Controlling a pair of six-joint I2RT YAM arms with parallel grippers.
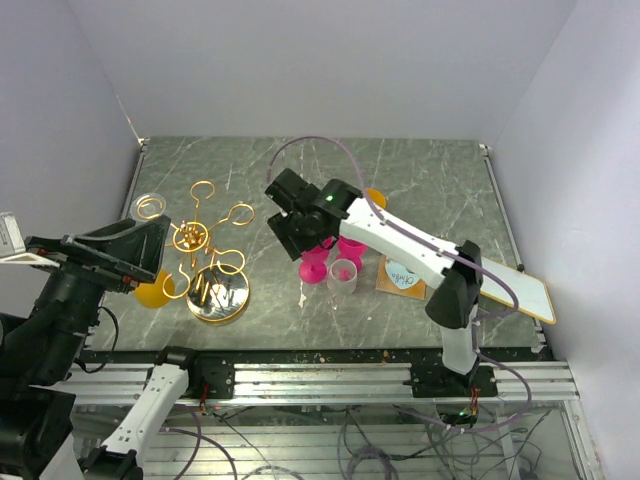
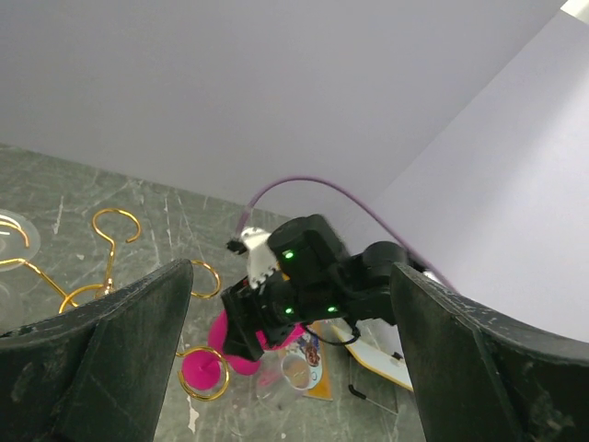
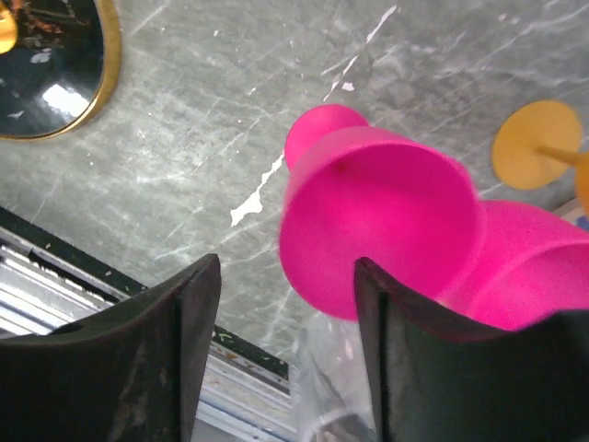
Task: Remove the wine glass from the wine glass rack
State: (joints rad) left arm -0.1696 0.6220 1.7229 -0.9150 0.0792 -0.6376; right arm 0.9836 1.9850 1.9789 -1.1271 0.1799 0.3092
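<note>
Your right gripper (image 3: pixel 285 267) hangs low over the marble table (image 1: pixel 430 170), its fingers parted and clamped on nothing. The pink wine glass (image 3: pixel 377 230) sits directly below them, off the rack and down on the tabletop. Its wide bowl rises beside one finger, and the wrist view does not show whether that finger touches it. A second pink glass (image 3: pixel 529 267) stands right against or just beside the first. A clear cup (image 1: pixel 343 276) sits just in front of the pair, toward the arm bases. Beyond them an orange glass (image 3: pixel 537 143) shows its round foot.

The gold wine glass rack (image 1: pixel 190 237) stands well apart to the left, with its shiny round base (image 1: pixel 222 300) toward the near edge. A clear glass (image 1: pixel 148 207) sits at one of its far-left loops. A second orange glass (image 1: pixel 150 293) is at a near-left loop, close beside your left gripper (image 2: pixel 290 270). That gripper's fingers are spread wide with nothing between them, and it faces across the rack toward the right arm.

A printed card (image 1: pixel 402 275) lies on the table by the right arm. A white board (image 1: pixel 525 290) rests at the table's near right corner.
</note>
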